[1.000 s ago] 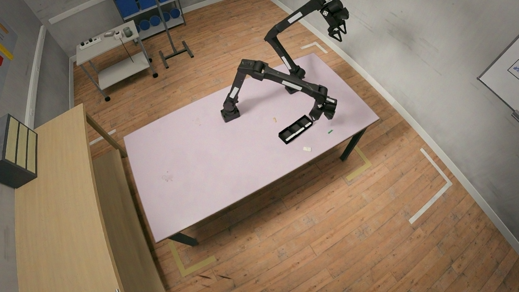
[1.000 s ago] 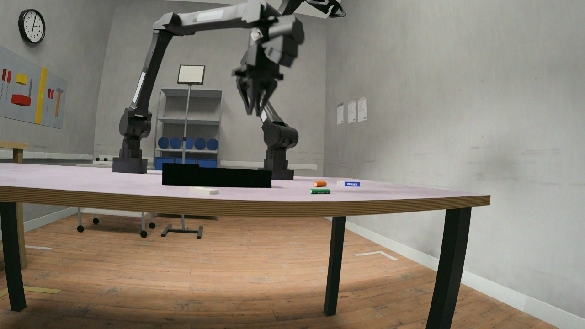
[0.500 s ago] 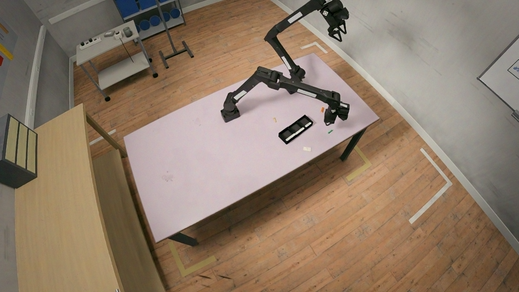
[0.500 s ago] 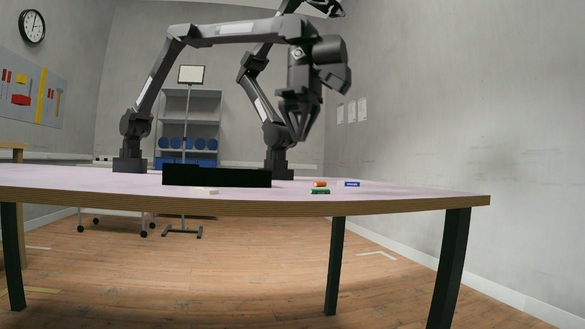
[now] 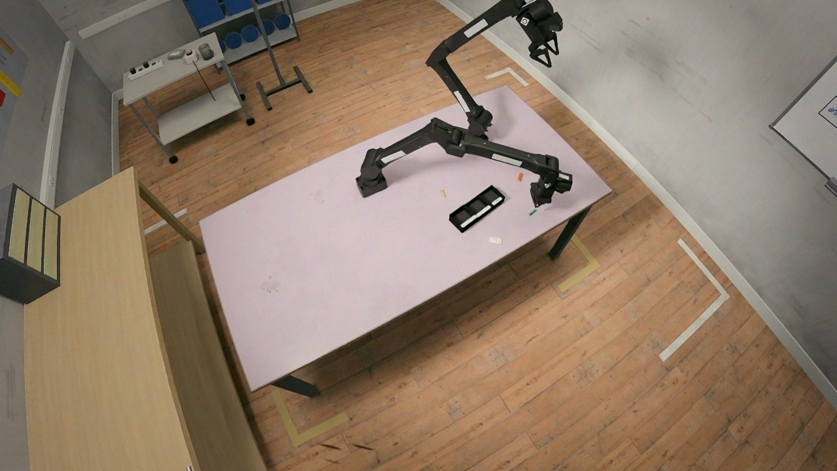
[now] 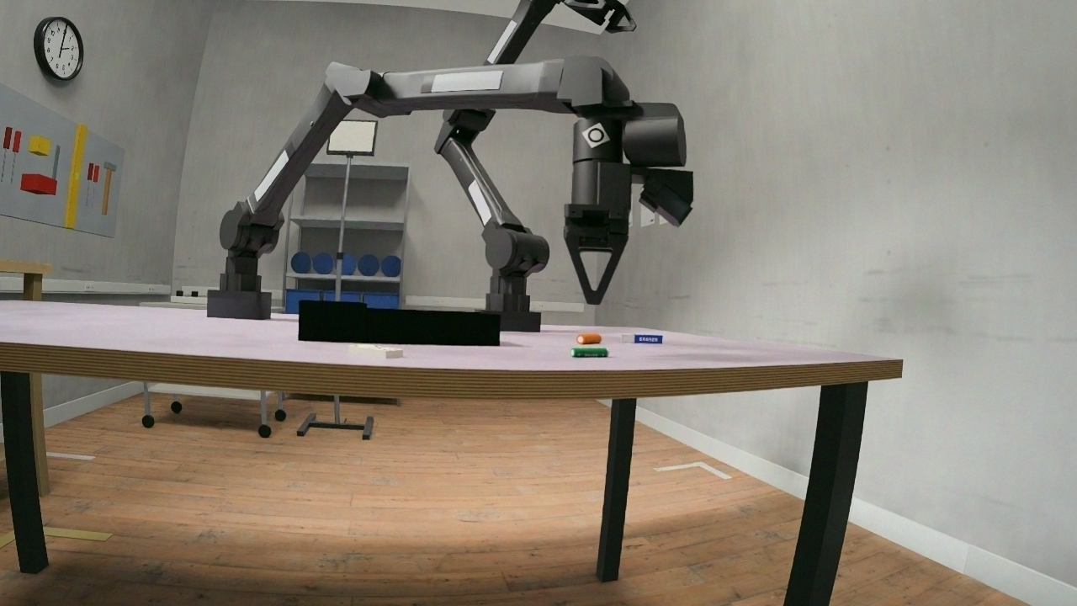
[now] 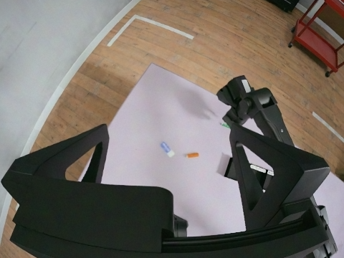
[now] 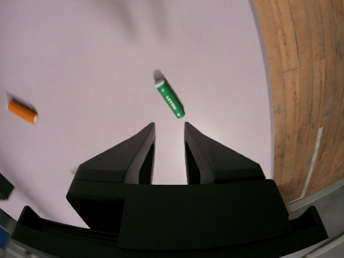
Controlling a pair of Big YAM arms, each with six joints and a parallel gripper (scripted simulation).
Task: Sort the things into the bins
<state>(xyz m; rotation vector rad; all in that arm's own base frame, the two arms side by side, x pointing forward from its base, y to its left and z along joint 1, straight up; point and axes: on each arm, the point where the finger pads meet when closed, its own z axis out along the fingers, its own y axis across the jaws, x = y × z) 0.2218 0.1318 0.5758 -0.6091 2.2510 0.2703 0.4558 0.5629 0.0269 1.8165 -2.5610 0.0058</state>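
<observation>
- Bins (image 5: 467, 224) (image 6: 399, 324) (image 7: 231, 170), black and joined in a row, sit flat on the desk (image 5: 351, 280) (image 6: 151, 353) (image 8: 89, 64), near the long edge across from the arms' feet. Their white labels are too small to read.
- The green battery (image 5: 531, 212) (image 6: 588, 352) (image 7: 225, 125) (image 8: 170, 99) lies outside them, near that same long edge and toward its corner with the short edge by the left arm.
- The right gripper (image 5: 536, 205) (image 6: 595, 302) (image 7: 229, 122) (image 8: 169, 129) hangs over the desk near the green battery. Its fingers are a little apart, with nothing in them.
- The orange battery (image 5: 519, 176) (image 6: 588, 338) (image 7: 193, 155) (image 8: 22, 112) lies farther in from the long edge.
- A blue and white eraser (image 6: 645, 338) (image 7: 167, 148) lies near the orange battery.
- A white flat thing (image 5: 495, 240) (image 6: 379, 351) lies between the bins and the long edge.
- A small yellow thing (image 5: 443, 193) lies on the bins' other side.
- The left gripper (image 5: 550, 58) (image 6: 627, 23) (image 7: 169, 130) is up high, its fingers wide and let go.
</observation>
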